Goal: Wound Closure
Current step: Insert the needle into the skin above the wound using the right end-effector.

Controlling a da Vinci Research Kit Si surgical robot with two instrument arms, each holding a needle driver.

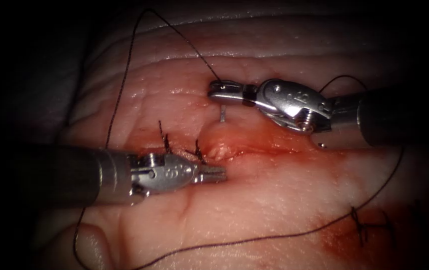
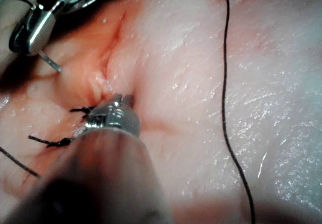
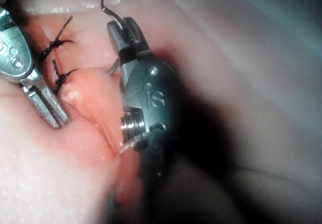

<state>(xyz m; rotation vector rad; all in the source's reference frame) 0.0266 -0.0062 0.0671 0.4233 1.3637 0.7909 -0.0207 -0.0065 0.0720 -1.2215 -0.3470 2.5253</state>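
Most of the thin, curved steel needle is hidden: one short end pokes down toward the pink, wet tissue above the red, open cut. The right silver pincer is closed on the needle near its thread end, lying flat. The dark thread loops far around. The left silver pincer, slightly open and empty, lies flat just below the cut, beside two dark stitches.
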